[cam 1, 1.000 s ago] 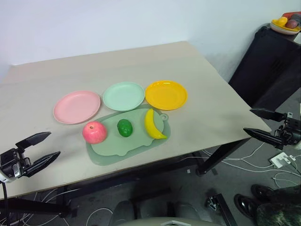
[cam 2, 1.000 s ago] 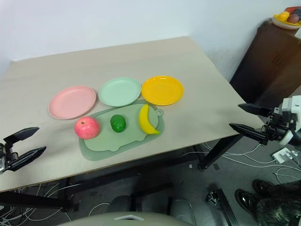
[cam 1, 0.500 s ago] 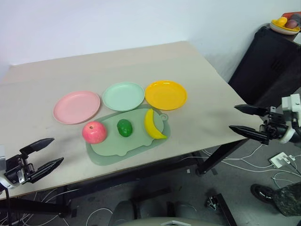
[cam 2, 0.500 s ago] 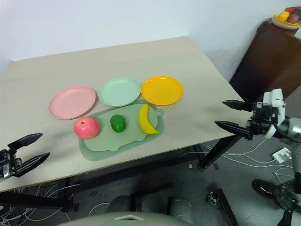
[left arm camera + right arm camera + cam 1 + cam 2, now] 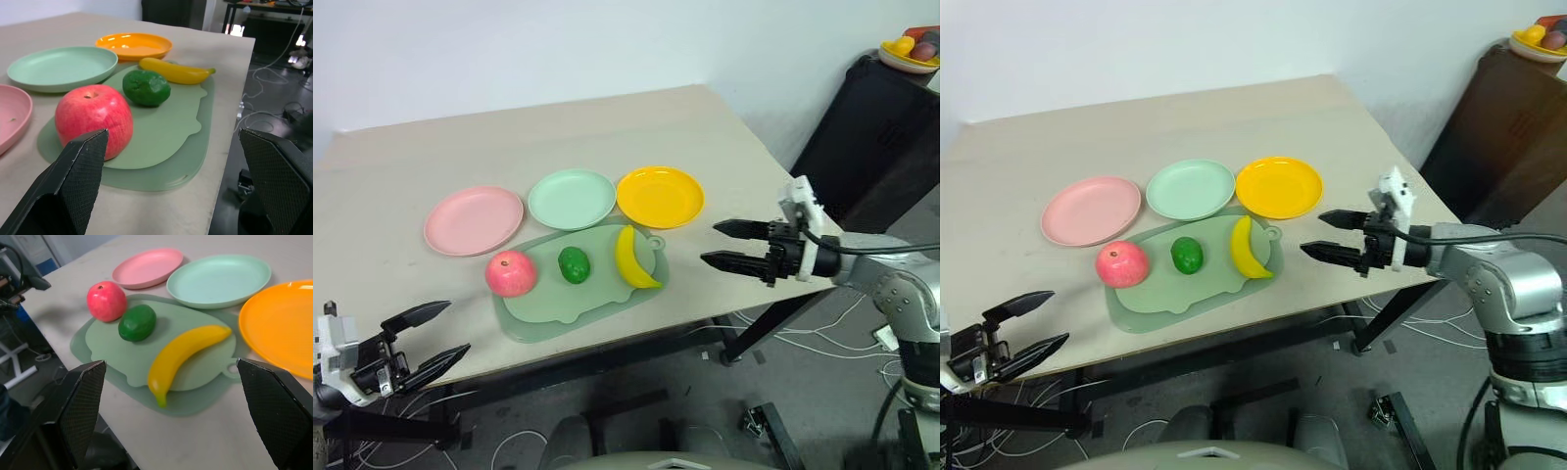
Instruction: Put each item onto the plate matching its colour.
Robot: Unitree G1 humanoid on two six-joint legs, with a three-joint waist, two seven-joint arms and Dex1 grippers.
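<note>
Right hand (image 5: 710, 244) has swung in over the desk (image 5: 744, 201) toward the banana (image 5: 632, 259), fingers spread wide; left hand (image 5: 433, 336) also spread, hanging back; nothing plated yet.

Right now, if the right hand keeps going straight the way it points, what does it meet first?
Most likely the banana: the open right hand points at it across bare table, and its wrist view frames the banana between the fingers. Height is hard to judge; it might pass over.
</note>
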